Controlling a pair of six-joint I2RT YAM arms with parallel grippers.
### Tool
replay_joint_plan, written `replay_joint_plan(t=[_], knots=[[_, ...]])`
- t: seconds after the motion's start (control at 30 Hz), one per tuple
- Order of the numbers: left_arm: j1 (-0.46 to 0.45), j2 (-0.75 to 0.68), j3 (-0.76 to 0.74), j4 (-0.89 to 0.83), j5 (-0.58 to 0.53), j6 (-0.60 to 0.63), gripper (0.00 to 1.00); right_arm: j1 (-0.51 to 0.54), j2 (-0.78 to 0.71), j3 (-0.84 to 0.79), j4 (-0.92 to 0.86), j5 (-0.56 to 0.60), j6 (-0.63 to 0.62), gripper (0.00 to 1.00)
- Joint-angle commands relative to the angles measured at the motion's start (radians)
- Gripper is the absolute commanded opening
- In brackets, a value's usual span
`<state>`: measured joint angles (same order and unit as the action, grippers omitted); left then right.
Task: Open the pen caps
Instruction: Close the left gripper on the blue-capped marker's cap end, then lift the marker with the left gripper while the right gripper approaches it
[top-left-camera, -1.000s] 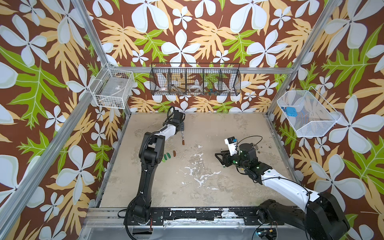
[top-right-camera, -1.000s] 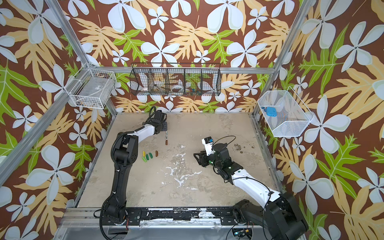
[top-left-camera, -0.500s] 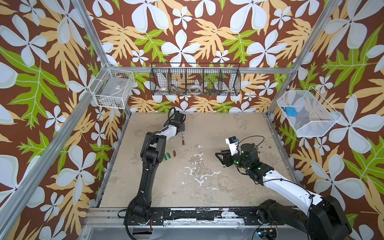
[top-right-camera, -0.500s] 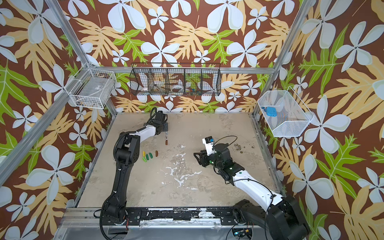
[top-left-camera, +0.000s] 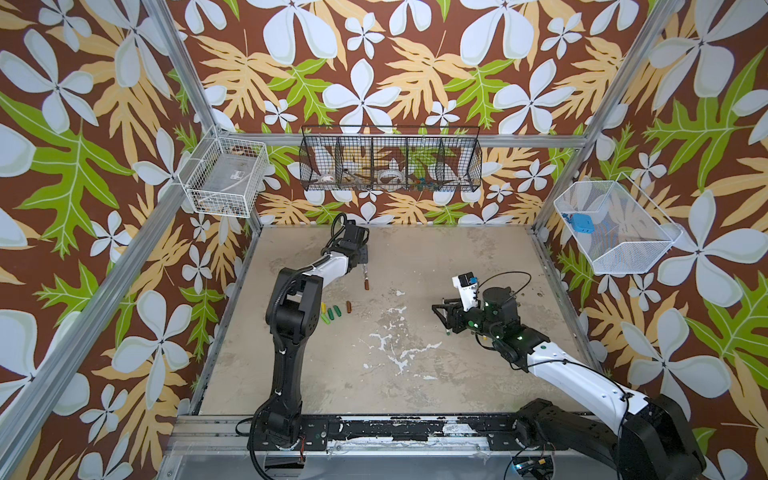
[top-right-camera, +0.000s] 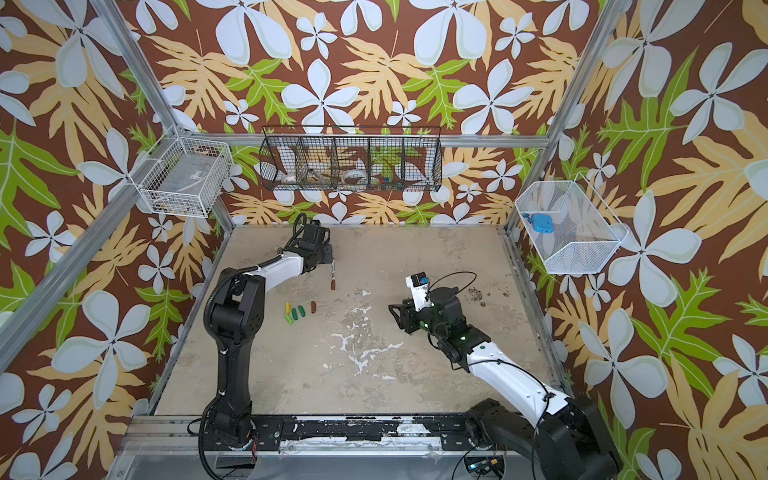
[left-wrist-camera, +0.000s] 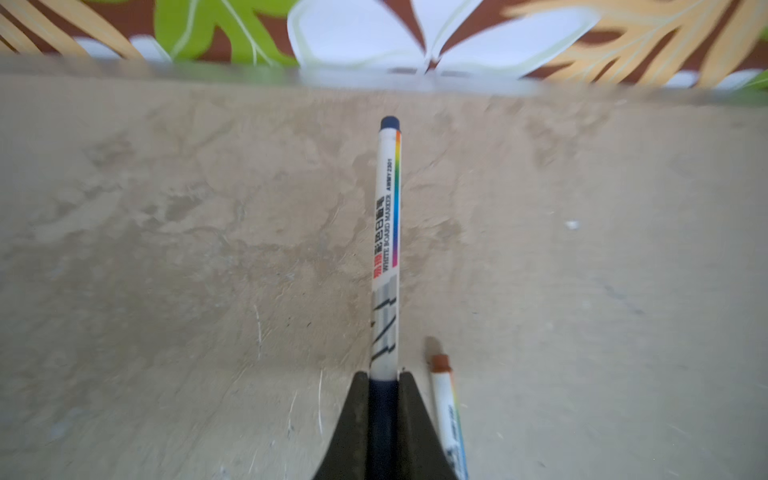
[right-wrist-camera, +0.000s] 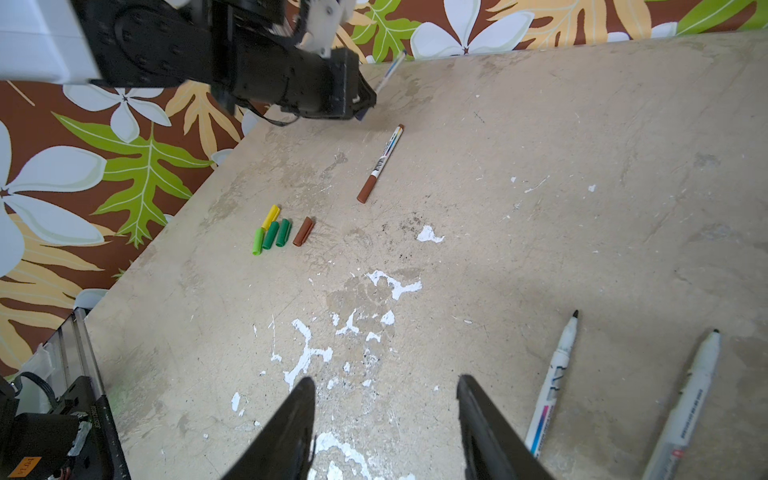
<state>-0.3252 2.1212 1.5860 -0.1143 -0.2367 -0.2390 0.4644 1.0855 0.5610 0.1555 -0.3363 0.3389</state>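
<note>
I count four slim white plastic markers: one brown-capped marker (right-wrist-camera: 381, 163), one dark-blue-capped marker (left-wrist-camera: 386, 249) near it in my left gripper (left-wrist-camera: 384, 376), and two uncapped markers (right-wrist-camera: 552, 382) (right-wrist-camera: 685, 409) well apart from it. Near the brown-capped marker lie five loose stubby plastic caps: one yellow cap (right-wrist-camera: 271, 214), one light green cap (right-wrist-camera: 258, 242), two green caps (right-wrist-camera: 271, 235) (right-wrist-camera: 283, 232), one brown cap (right-wrist-camera: 303, 231).

blue cap (left-wrist-camera: 382, 415) mostly hidden between left fingers (left-wrist-camera: 353, 428) | neighbouring marker (left-wrist-camera: 445, 399) cut off by frame edge
</note>
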Motion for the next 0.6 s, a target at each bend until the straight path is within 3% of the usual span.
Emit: replay_joint_plan(t=[0.0,0.23,0.47,0.57], knots=[[-0.033,-0.124,-0.108,0.075,-0.027,-0.029,0.06,0.000,-0.025,-0.010,0.037,-0.015,-0.008,0.56],[-0.133,-0.397,-0.469,0.238,0.036,-0.099,0.07,-0.001,-0.153,-0.068,0.112,-0.049,-0.012,0.58],[-0.264,-0.585,-0.703,0.358,0.143,-0.135,0.07,0.001,-0.270,-0.157,0.253,-0.066,-0.035,0.57],[-0.300,-0.656,-0.794,0.435,0.218,-0.136,0.07,0.014,-0.320,-0.203,0.316,-0.020,-0.067,0.56]])
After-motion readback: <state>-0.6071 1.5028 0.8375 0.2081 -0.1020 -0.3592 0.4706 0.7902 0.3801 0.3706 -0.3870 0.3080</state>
